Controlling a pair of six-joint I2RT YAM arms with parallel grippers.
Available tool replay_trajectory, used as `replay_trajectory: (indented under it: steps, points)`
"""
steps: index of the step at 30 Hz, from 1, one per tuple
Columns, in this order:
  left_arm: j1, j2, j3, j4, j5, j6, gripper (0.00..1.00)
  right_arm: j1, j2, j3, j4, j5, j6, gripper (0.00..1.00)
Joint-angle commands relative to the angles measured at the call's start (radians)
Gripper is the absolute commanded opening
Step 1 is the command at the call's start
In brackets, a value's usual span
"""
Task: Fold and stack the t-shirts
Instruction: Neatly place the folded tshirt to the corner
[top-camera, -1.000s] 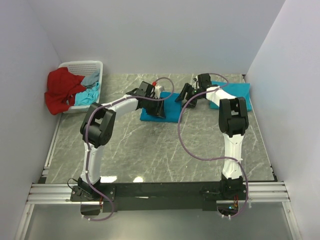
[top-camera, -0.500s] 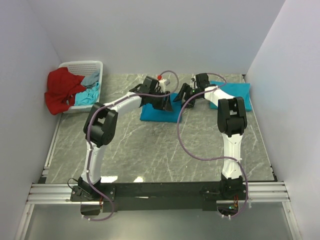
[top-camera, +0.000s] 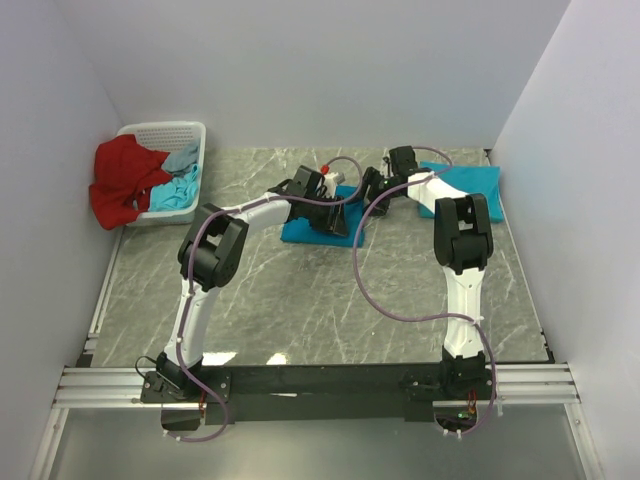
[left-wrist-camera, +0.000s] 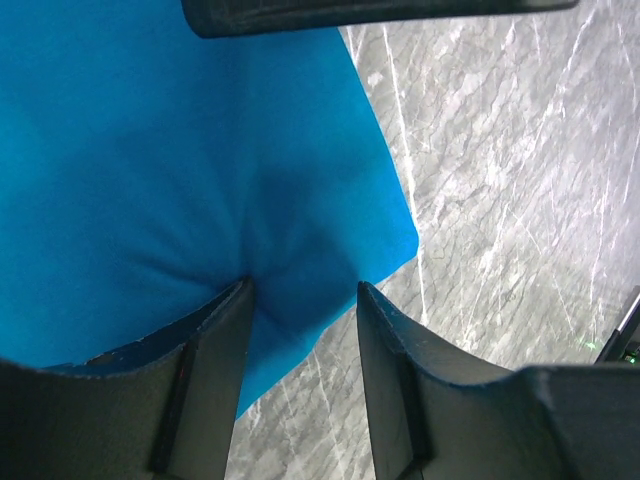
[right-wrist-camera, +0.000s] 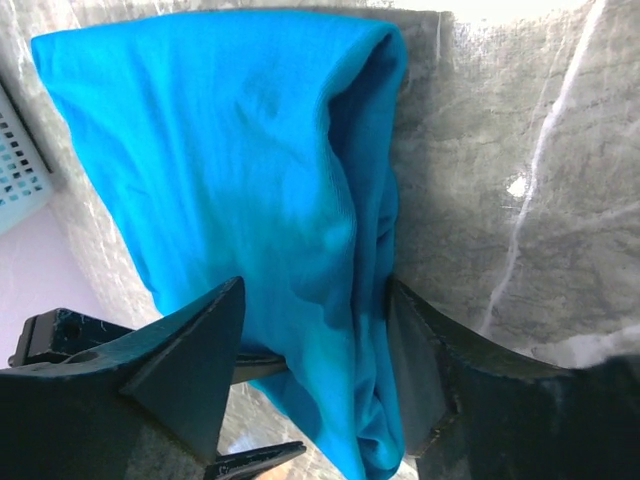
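Item one: a white slatted laundry basket (top-camera: 168, 130), at ten o'clock on the table, against the left wall. Item two: a red garment (top-camera: 124, 182), heaped in that basket and spilling over its near-left rim toward eight o'clock. Item three: the grey marble-patterned table (top-camera: 300, 300) with pale veining. Item four: plain white walls (top-camera: 300, 70) closing it in at nine, twelve and three o'clock. Item five: we note a silver slotted rail (top-camera: 105, 388) along the six o'clock edge.
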Motion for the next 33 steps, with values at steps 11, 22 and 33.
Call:
replay_trajectory:
  steps: [11,22,33]
  points:
    - [-0.012,0.006,-0.014,-0.002,0.011,-0.003,0.52,0.049,0.071,0.019,-0.076,0.052,-0.022,0.4]
    - [-0.004,-0.127,-0.027,-0.022,-0.038,0.025,0.55,0.043,0.042,0.044,-0.062,0.145,-0.145,0.0]
    - [0.105,-0.768,-0.389,-0.107,-0.297,0.123,0.65,0.063,-0.009,0.292,-0.312,0.626,-0.534,0.0]
